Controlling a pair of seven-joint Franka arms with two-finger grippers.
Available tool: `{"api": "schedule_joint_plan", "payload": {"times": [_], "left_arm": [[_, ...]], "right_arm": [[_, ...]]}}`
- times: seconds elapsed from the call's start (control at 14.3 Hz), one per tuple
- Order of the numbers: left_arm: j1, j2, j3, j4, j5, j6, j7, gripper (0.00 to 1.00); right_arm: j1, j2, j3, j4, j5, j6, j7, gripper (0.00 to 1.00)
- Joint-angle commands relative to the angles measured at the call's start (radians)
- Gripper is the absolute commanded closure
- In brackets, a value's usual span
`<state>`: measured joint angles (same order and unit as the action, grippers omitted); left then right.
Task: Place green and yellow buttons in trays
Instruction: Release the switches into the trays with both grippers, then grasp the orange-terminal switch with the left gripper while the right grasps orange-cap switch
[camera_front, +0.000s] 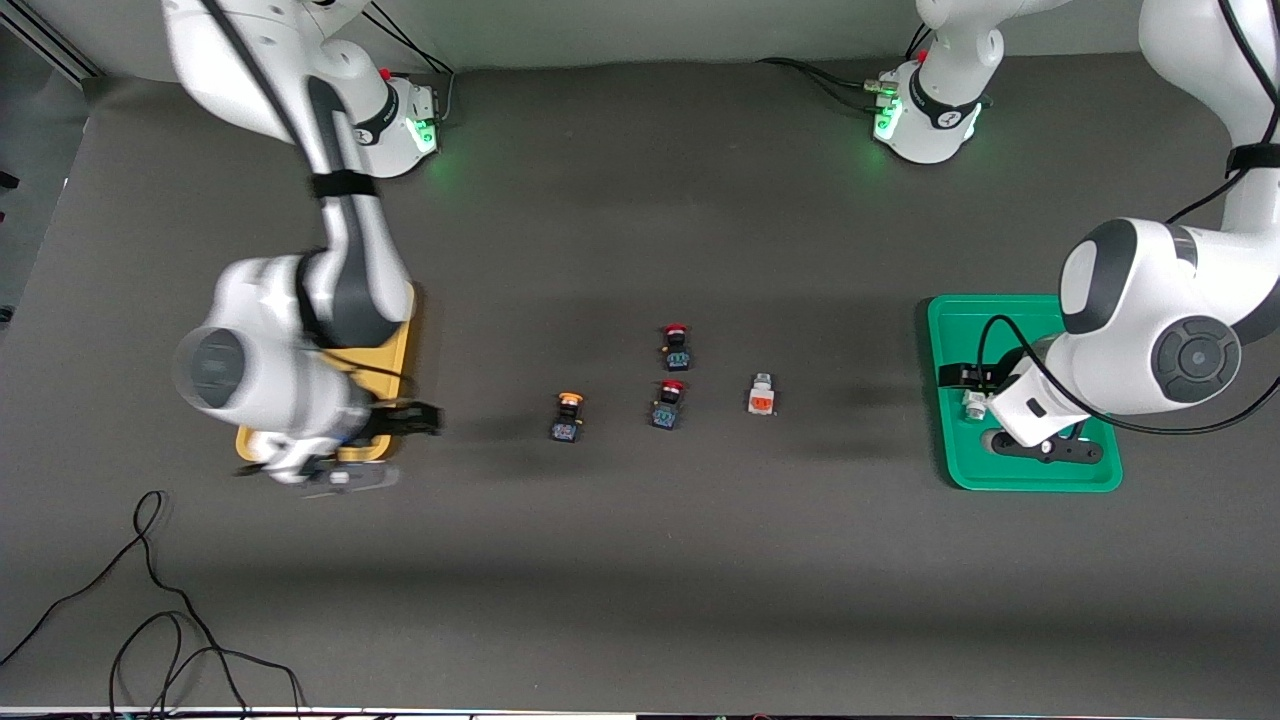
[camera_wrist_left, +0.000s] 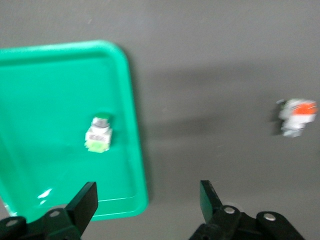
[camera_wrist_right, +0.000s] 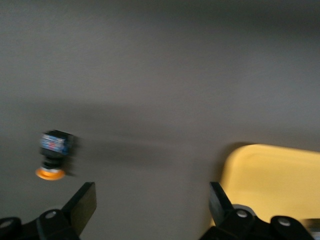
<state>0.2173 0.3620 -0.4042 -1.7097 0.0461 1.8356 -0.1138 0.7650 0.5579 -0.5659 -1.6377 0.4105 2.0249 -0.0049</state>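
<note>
Front view: a dark grey matte tabletop (camera_front: 640, 580) is seen, with a wide bare stretch nearest the camera and another toward the arm bases. A shallow green plastic tray with rounded corners (camera_front: 950, 330) lies at the left arm's end; a shallow yellow plastic tray (camera_front: 400, 350) lies at the right arm's end, largely covered by the right arm. Between the trays, well apart from both, four switches are grouped: an orange-yellow-capped black-blue push-button (camera_front: 567, 416), two red-capped black-blue push-buttons (camera_front: 676, 346) (camera_front: 668, 403), one farther from the camera than the other, and a white-bodied push-button with an orange block (camera_front: 762, 394). Each lies with its long axis running toward the arm bases, cap end farthest from the camera. The left gripper (camera_front: 1045, 450) is over the green tray; the right gripper (camera_front: 330, 470) is over the yellow tray's near edge. A loose black cable (camera_front: 150, 600) is noted near the table's front edge.

Left wrist view: the left gripper (camera_wrist_left: 147, 197) is spread wide with nothing between its fingers. A white-bodied push-button with a green block (camera_wrist_left: 99, 134) lies alone inside the green tray (camera_wrist_left: 45, 80), clear of the rim, its dark green cap at one end. The orange-block switch (camera_wrist_left: 296, 116) lies well apart on bare table.

Right wrist view: the right gripper (camera_wrist_right: 152, 200) is spread wide and empty. One corner of the yellow tray (camera_wrist_right: 275, 175) is shown; the orange-yellow-capped switch (camera_wrist_right: 54, 154) lies apart from it.
</note>
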Motion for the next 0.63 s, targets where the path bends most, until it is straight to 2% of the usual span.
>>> {"api": "schedule_joint_plan", "payload": {"times": [0.0,0.14,0.28,0.56], "left_arm": [[-0.117,0.053,-0.002,0.082,-0.012,-0.01,-0.215,0.07],[-0.212,0.125,-0.002,0.157,-0.012,0.014,-0.358,0.05],[-0.277,0.187,-0.002,0.177,-0.009,0.078,-0.389,0.02],[-0.398,0.306,0.008,0.167,0.029,0.253,-0.513,0.02]], "right_arm": [[0.006,0.117,0.098,0.128,-0.022,0.012,0.26,0.0],[0.092,0.171,0.107,0.167,-0.024,0.049,0.452,0.0],[0.147,0.184,0.107,0.167,-0.025,0.076,0.564,0.0],[0.152,0.218,0.109,0.147,-0.024,0.125,0.582,0.0]]}}
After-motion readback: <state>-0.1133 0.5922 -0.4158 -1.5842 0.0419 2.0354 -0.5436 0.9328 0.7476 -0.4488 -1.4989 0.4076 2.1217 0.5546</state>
